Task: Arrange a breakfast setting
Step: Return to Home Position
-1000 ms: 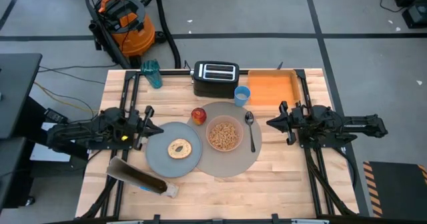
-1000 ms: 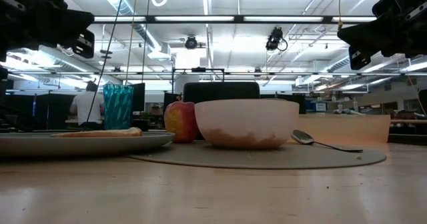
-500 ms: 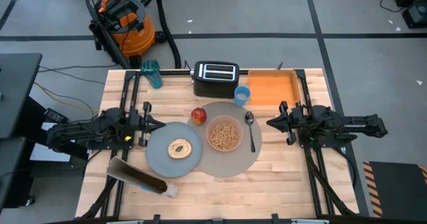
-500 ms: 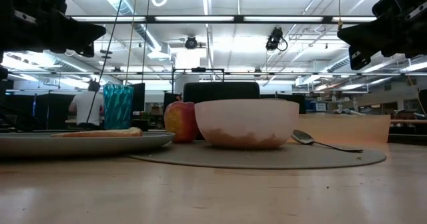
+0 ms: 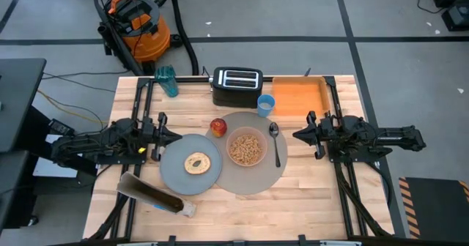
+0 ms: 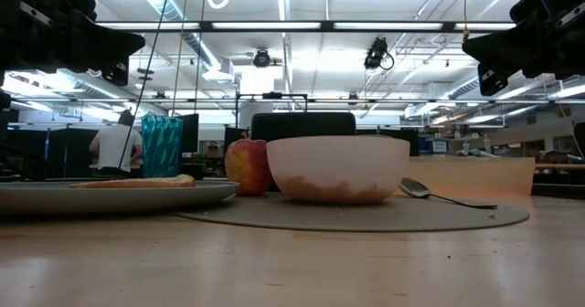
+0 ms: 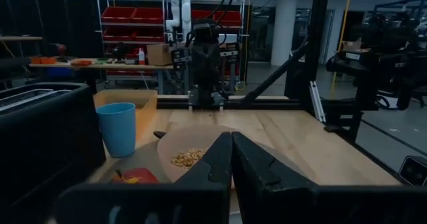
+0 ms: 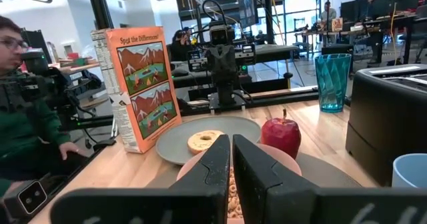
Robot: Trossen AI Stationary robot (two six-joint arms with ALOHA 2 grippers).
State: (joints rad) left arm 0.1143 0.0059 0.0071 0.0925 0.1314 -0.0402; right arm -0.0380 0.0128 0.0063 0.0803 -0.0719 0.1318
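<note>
Fingers on the left gripper are pressed together with nothing between them. Same deal on the right gripper, whose fingers are closed on nothing.

Both grippers hang above the table and point inward at each other, with the whole breakfast spread sitting between them. The left one is just off the plate that carries the bagel. The right one is closest to the spoon.

That spoon lies on the mat just beside the bowl. Its long axis runs from the far edge toward the near edge, so it's crosswise to where the right gripper points. The apple sits at the mat's far-left rim, and the cup stands off the mat toward the far edge, between the toaster and the tray.

Looks like the setting is basically done, so the only move left is probably each arm backing off toward its own side edge, away from the spread. The cereal box stands upright near the near-left corner, close to the left arm, so that's the thing to watch. Surface is plain flat wood, and the room behind is a busy workshop with a person in it.
</note>
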